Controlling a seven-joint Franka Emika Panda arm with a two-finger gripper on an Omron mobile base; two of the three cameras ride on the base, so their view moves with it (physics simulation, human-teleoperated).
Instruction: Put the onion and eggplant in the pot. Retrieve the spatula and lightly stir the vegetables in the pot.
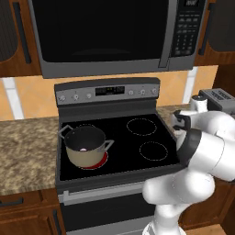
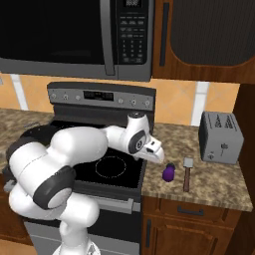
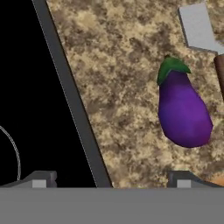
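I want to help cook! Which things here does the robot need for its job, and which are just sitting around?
Needed for the job:
- eggplant, on the counter
- spatula, lying beside the eggplant
- pot, on the stove, with something pale inside

Just sitting around:
- toaster
- microwave

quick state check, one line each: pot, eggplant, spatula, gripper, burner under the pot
pot: upright on the front left burner, something small and pale inside
eggplant: lying on the counter right of the stove, not held
spatula: flat on the counter beside the eggplant
gripper: open, empty, above the counter edge
burner: glowing red
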